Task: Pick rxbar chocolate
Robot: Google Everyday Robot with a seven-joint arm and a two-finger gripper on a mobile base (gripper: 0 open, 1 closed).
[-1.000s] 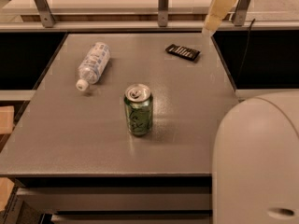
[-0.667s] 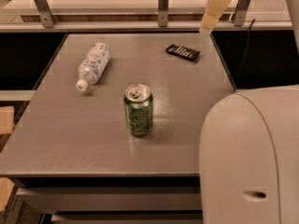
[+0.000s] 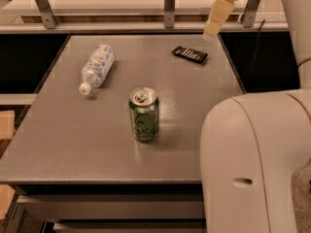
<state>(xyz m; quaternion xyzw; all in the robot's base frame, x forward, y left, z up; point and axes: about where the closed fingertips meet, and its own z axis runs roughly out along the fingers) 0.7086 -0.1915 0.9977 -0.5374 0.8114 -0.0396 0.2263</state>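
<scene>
**Hovering hand (image 3: 213,29) over a desk (image 3: 68,149) bearing three things**

One clear bottle (image 3: 97,67) lies on its side at left. One green can (image 3: 144,114) stands mid-desk. One rxbar chocolate (image 3: 190,54) lies flat at far right, near the hand and lower left of it. The hand's grip cannot be told. One white arm housing (image 3: 252,164) hides the desk's near right corner.

The table (image 3: 97,144) is a matt grey top with a fine speckled grain. The soda can (image 3: 144,114) is metal, its green skin glossy and its lid bright. The water bottle (image 3: 97,67) is clear, thin plastic. The rxbar chocolate (image 3: 190,55) has a dark, dull wrapper. The gripper (image 3: 216,18), above the table's far right corner, looks pale cream and matt. The arm shell (image 3: 252,164) is smooth white plastic.
</scene>
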